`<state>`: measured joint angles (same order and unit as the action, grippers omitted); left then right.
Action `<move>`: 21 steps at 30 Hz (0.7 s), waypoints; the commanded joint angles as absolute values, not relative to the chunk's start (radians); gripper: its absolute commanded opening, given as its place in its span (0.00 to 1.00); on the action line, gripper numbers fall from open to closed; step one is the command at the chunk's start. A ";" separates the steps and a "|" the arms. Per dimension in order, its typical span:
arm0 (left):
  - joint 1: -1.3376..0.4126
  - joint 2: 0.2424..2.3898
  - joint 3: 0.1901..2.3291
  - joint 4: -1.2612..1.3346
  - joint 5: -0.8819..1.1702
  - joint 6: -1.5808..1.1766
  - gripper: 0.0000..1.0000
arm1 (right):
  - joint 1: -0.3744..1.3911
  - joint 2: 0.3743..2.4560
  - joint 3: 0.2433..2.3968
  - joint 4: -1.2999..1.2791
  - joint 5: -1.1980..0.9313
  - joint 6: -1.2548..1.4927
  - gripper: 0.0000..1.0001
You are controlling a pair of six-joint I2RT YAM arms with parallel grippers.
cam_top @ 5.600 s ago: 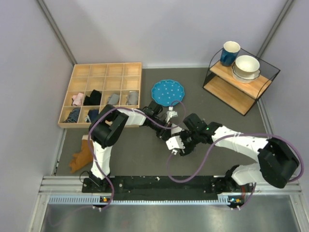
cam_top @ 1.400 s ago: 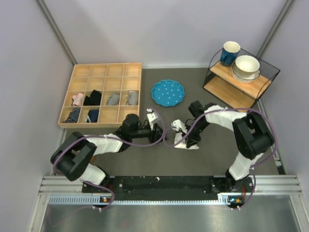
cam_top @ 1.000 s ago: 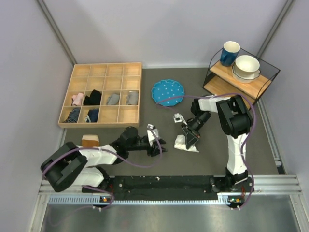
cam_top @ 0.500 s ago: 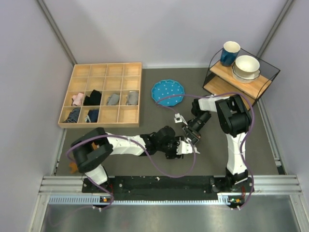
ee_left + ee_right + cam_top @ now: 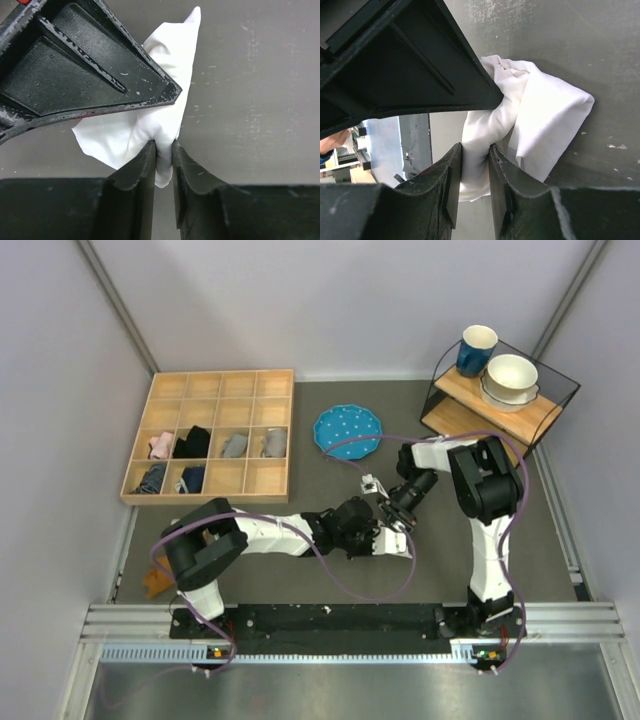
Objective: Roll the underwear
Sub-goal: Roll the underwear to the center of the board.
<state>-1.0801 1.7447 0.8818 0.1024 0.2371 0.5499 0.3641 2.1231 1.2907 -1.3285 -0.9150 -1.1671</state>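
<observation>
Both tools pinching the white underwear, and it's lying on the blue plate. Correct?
Not on the plate. The left tool and right tool do both pinch the underwear, but it lies on the dark table. The blue plate sits apart, farther back. The top external view shows it.

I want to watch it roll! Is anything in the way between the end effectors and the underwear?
Nothing visible is in the way. The left end effector and the right end effector each pinch a fold of the underwear directly, cloth right between their fingers.
</observation>
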 commanded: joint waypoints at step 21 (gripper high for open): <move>-0.707 2.158 1.255 -0.290 1.060 0.101 0.06 | 0.418 1.221 0.823 -0.836 -0.734 -1.267 0.58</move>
